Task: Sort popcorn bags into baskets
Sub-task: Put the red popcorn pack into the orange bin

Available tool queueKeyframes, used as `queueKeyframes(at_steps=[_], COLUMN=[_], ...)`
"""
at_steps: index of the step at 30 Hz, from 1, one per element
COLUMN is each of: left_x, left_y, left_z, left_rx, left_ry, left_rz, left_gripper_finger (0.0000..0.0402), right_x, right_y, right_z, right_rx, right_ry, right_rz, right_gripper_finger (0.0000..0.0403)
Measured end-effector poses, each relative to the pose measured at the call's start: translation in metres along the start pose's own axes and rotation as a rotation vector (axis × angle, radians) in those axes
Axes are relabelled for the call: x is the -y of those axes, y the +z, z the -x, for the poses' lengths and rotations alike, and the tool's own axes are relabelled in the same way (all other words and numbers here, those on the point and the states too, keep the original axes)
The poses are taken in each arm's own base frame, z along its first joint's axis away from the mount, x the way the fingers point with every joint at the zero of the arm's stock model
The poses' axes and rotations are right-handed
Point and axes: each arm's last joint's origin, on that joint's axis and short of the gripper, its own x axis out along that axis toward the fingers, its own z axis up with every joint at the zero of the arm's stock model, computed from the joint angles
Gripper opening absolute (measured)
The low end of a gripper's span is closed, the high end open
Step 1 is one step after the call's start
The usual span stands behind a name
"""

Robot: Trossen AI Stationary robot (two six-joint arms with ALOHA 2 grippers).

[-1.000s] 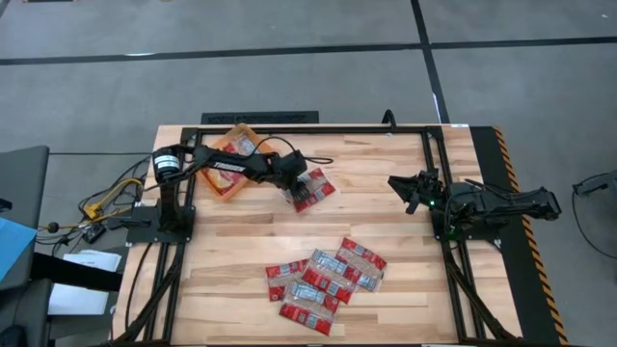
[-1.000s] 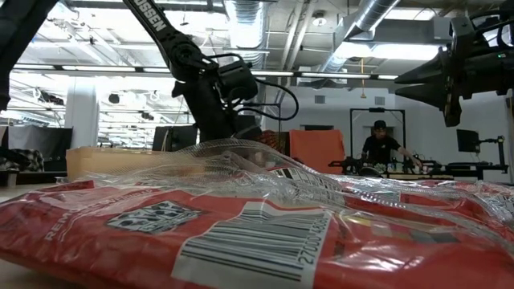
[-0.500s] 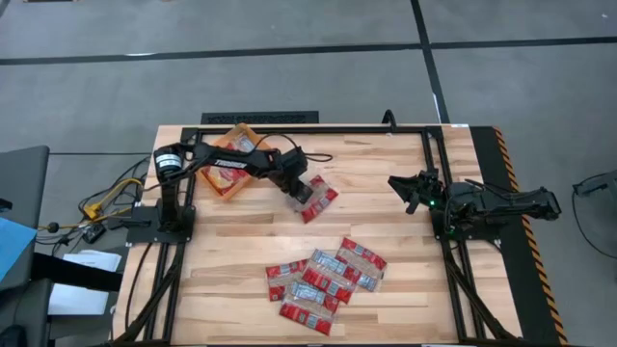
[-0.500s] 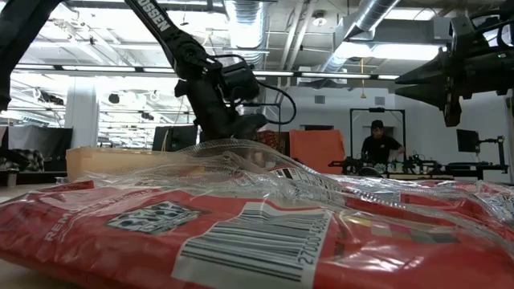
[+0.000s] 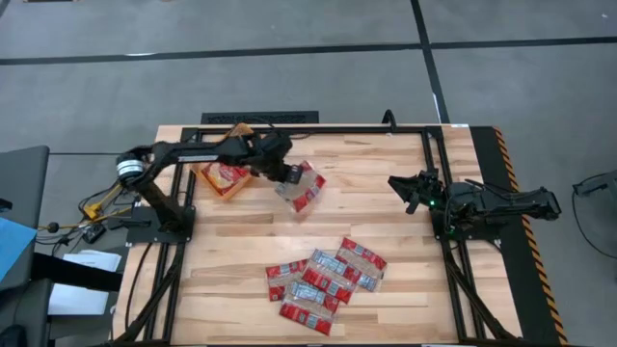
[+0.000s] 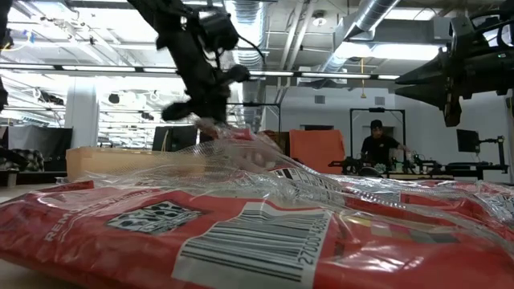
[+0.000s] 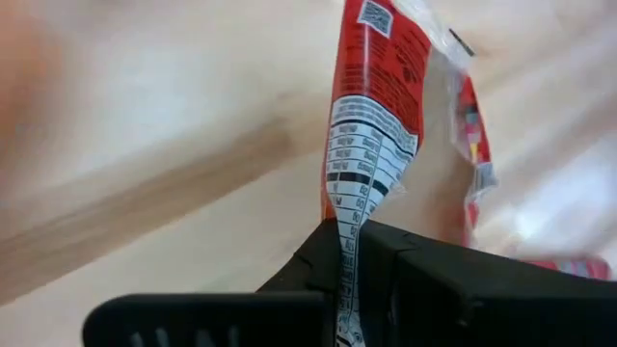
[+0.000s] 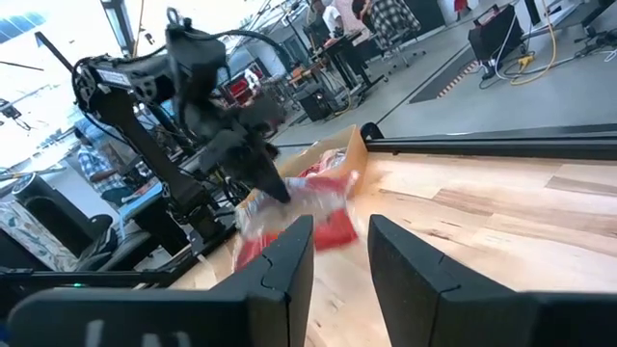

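My left gripper (image 5: 278,172) is shut on one red popcorn bag (image 5: 300,185) with a white label panel, up in the air just right of the orange basket (image 5: 205,178). In the low view the left gripper (image 6: 205,108) is high, and the bag (image 6: 241,146) trails below it. One packet (image 5: 229,173) lies in the basket. Several more packets (image 5: 328,275) lie overlapping on the near middle of the table. My right gripper (image 5: 410,189) waits open above the table's right side, touching nothing; its own view shows its fingers apart (image 8: 339,260). My left gripper pinches the bag between its two fingers at one short end, on the white printed panel (image 7: 345,246). The bag (image 7: 374,87) stretches away from the fingertips, lifted clear of the table and tilted down toward the right.
A dark metal frame (image 5: 424,154) runs along the far and side edges of the table. Bare wood lies between the basket, the pile and the right arm. One packet (image 6: 241,233) fills the low view's foreground. A person (image 6: 381,148) stands far behind the table.
My left gripper has risen and moved a little toward the far-left, toward the basket, after closing on the bag. The bag, which lay on the table under the gripper, now hangs lifted clear.
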Motion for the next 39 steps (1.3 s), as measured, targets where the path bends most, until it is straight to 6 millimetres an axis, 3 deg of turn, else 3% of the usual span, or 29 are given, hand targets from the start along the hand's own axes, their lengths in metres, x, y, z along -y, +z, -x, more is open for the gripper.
queueKeyframes(at_steps=[8,18,23,30,39], left_x=[-0.019,-0.060,-0.085,-0.112,-0.133], left_y=[-0.009,-0.039,-0.059,-0.082,-0.099], left_z=[0.055,0.096,0.101,0.093,0.079], left_rx=[0.181,0.480,0.564,0.584,0.599], left_ry=[0.255,0.287,0.278,0.287,0.332], left_rz=[0.226,0.694,0.857,1.005,1.121], left_gripper_finger=[0.0000,0.0000,0.0000,0.0000,0.0000], right_x=[0.000,0.000,0.000,0.000,0.000], right_y=[0.000,0.000,0.000,0.000,0.000], right_z=[0.000,0.000,0.000,0.000,0.000], right_rx=[0.000,0.000,0.000,0.000,0.001], right_ry=[0.000,0.000,0.000,-0.001,-0.001], right_rz=[0.000,0.000,0.000,0.000,-0.001], right_gripper_finger=[0.0125,0.0127,0.0125,0.0124,0.0124])
